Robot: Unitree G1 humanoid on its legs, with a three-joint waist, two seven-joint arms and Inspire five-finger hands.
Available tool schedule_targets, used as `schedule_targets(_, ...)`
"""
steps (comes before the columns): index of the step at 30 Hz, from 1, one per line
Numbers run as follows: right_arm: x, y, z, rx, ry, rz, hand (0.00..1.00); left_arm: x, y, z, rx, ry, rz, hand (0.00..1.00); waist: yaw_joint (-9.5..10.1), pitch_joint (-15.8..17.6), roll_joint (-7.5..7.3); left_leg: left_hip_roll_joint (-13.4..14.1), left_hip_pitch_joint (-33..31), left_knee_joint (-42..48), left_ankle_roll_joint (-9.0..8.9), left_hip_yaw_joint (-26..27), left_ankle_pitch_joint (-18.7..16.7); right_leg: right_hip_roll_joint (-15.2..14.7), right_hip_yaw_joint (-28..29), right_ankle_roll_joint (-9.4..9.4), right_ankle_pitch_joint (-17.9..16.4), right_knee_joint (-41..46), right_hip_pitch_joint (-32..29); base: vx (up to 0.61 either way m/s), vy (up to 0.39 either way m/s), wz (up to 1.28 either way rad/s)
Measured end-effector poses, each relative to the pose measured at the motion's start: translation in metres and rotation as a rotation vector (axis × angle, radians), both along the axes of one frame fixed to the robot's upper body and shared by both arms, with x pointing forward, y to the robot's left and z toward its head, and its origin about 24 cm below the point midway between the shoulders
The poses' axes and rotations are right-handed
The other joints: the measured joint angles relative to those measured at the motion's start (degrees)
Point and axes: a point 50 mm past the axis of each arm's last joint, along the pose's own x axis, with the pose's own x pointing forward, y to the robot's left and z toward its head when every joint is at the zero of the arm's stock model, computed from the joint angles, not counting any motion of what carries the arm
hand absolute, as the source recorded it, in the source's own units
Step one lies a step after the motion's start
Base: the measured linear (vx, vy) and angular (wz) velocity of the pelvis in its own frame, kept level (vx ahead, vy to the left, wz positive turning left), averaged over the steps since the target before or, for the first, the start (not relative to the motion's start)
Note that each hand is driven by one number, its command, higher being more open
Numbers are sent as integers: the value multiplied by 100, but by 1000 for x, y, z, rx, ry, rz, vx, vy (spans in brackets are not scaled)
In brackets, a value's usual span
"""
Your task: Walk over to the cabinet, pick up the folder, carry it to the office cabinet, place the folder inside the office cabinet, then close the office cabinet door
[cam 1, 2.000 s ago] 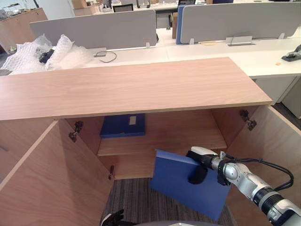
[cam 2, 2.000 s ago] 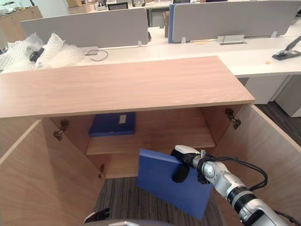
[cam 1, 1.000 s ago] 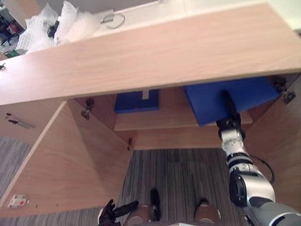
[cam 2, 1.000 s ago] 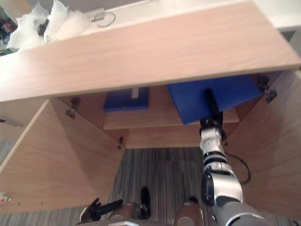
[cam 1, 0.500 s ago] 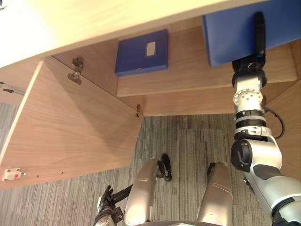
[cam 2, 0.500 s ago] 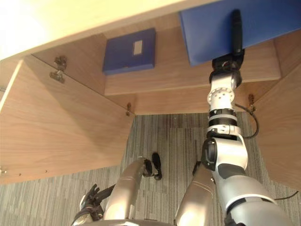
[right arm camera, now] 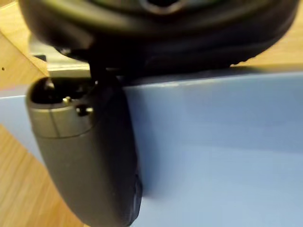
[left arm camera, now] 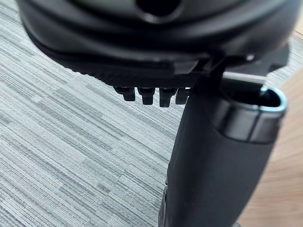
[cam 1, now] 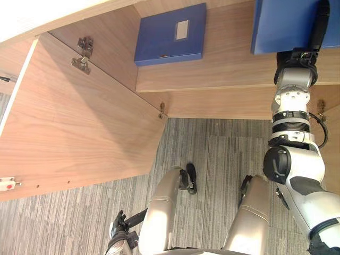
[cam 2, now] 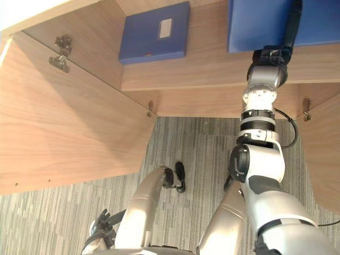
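My right hand [cam 1: 319,25] grips the folder [cam 1: 281,26] at the right end of the shelf [cam 1: 223,69]; I should seat it flat before letting go.

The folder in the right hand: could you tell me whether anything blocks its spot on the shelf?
Nothing visible does. The folder, pinched by the right hand, already lies over the shelf's right part; a second blue folder lies apart, further left.
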Motion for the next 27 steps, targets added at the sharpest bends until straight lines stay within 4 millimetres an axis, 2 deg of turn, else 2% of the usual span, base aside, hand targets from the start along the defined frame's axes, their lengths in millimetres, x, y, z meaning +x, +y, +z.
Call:
schedule_targets(6, 1, 3, 3, 12, 9, 7, 0, 1, -3, 0, -4, 0, 4, 100, 22, 0, 0, -60, -5, -16, 6, -22, 5, -62, -16, 20, -17, 6, 13, 8, -10, 4)
schedule_targets(16, 6, 7, -16, 116, 100, 19, 0, 4, -3, 1, 4, 0, 13, 100, 30, -1, 2, -178, -125, -30, 18, -92, 13, -177, -84, 45, -40, -16, -8, 34, -13, 8)
schedule_targets(27, 7, 4, -21, 130, 131, 17, 0, 8, -5, 0, 9, 7, 17, 100, 36, -4, 5, -201, -254, -15, 28, -90, 20, -197, -68, 46, -46, 27, -141, 18, -12, 2)
